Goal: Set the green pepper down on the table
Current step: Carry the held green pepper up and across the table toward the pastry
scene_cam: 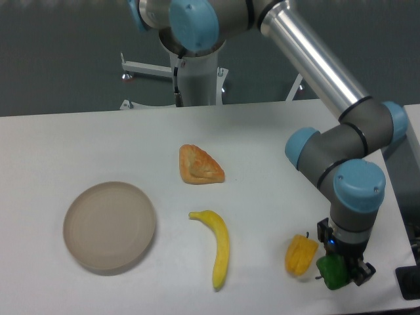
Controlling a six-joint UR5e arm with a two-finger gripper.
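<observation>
The green pepper [332, 272] is at the front right of the white table [262, 144], held between the fingers of my gripper [340, 272], which is shut on it. It is just right of a yellow-orange pepper [300, 254]. Whether it touches the surface I cannot tell. The arm comes down from above and hides the pepper's top.
A banana [220, 247] lies at the front middle. A pastry [199, 165] sits behind it. A round beige plate [109, 226] is at the left. A dark object [408, 282] shows at the right edge.
</observation>
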